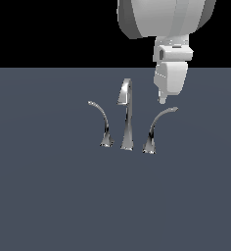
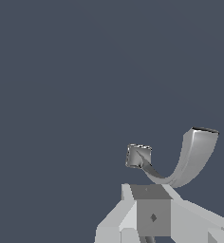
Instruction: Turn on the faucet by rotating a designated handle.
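Three chrome pieces are making up the faucet (image 1: 127, 117), which is standing on the dark grey table (image 1: 49, 196): a tall spout (image 1: 126, 115) in the middle and one curved lever on each side of it. I am judging the thicker lever (image 1: 155, 130), on the exterior view's right of the spout, to be the designated handle. Its wide base is sitting just beside the foot of the spout, and its flat tip is bending away from the spout. The thinner lever (image 1: 102, 122) is standing on the other side of the spout.

The white gripper (image 1: 162, 99) is hanging above the tip of the thicker lever, near it but, as far as I am seeing, not touching it. In the wrist view the lever (image 2: 192, 159) is lying close in front of the gripper body. How far the fingers are standing apart I cannot tell; they are holding nothing that is showing.

So the task is looking to be at an early stage. The approach seems nearly done, while the contact and the turning of the lever are not yet done.

No brand, label or other writing is showing anywhere.
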